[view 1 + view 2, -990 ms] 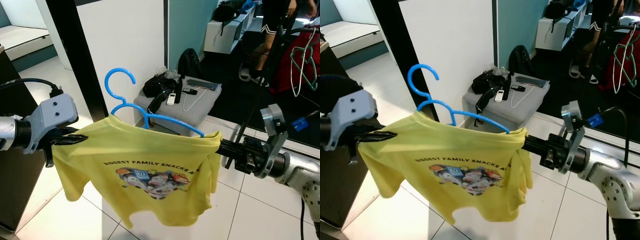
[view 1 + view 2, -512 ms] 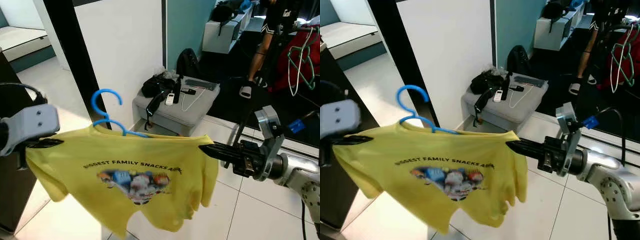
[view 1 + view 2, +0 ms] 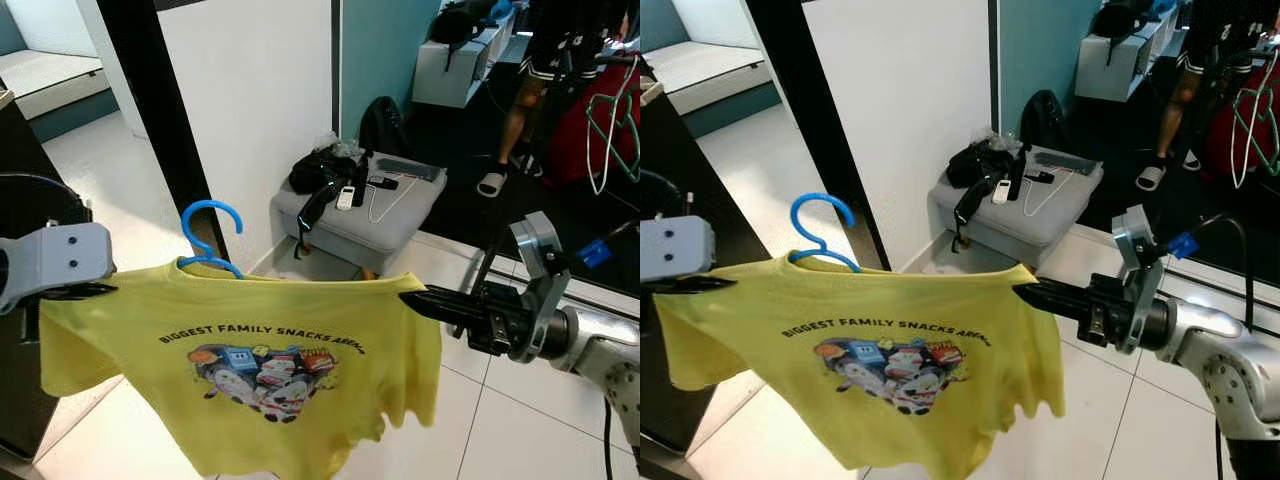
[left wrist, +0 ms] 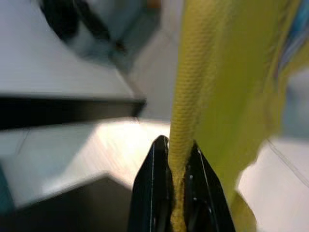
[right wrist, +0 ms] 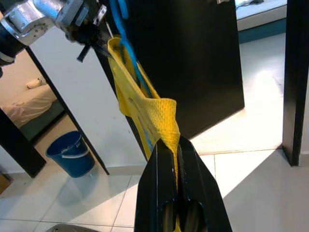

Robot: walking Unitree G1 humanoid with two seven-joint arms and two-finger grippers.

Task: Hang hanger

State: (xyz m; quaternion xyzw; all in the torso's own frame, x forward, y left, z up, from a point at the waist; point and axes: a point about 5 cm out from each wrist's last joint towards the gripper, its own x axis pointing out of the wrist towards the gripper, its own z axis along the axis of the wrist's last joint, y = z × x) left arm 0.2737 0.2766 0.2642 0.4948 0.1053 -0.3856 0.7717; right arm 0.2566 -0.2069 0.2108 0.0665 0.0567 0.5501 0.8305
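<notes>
- The yellow T-shirt point(image 3: 270, 370) hangs on a blue hanger point(image 3: 208, 238), stretched in the air between both grippers.
- The left gripper point(image 4: 176, 159) pinches one shoulder seam.
- The right gripper point(image 5: 175, 147) is clamped on the other shoulder.

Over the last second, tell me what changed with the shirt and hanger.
The yellow T-shirt went from sagging to stretched out flat as the left gripper drew away from the right gripper. The blue hanger sank, so now just its hook pokes above the collar. Both grippers stayed clamped on the shoulders. The grey stool behind stayed put.
</notes>
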